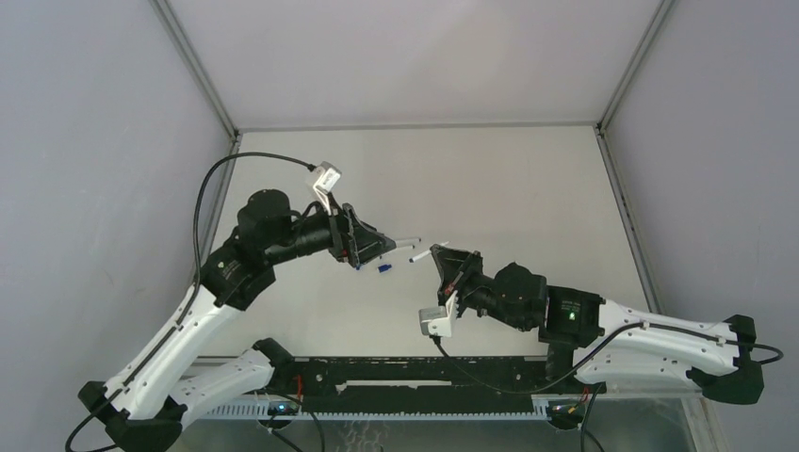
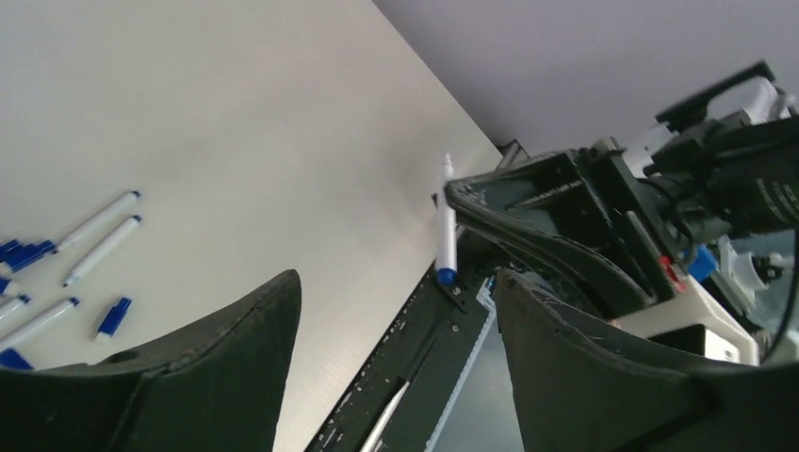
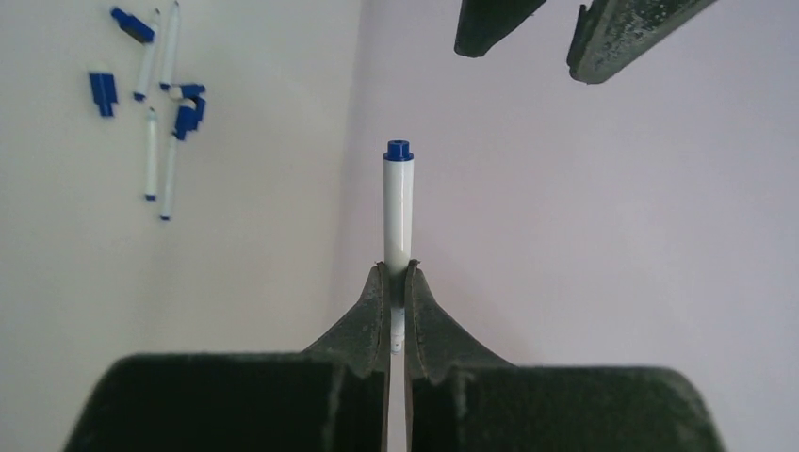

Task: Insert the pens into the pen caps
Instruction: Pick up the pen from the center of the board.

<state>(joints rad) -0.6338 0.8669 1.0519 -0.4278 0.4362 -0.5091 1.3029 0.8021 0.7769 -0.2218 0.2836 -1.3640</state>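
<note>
Two arms of mine reach in from the near edge and meet above the middle of the table [image 1: 528, 188], tips turned toward each other. My left arm rises from its base, bends at the elbow and stretches rightward. It ends in my left pincer [image 1: 380, 247], whose fingers [image 2: 236, 358] stand wide apart with nothing between them. My right arm lies low along the near edge and folds back leftward. My right pincer [image 3: 398, 273] is clamped tight on a white pen [image 3: 397, 207]. That pen sticks straight out past my fingertips, its blue end farthest from me. It points toward the spread left fingers, which are near it but not touching it. Whether that blue end is a cap I cannot tell. On the table below lie several loose pens [image 3: 151, 151] and dark blue caps [image 3: 102, 89], scattered close together. From overhead, a lone blue cap [image 1: 384, 268] shows on the table just beside my left pincer.
</note>
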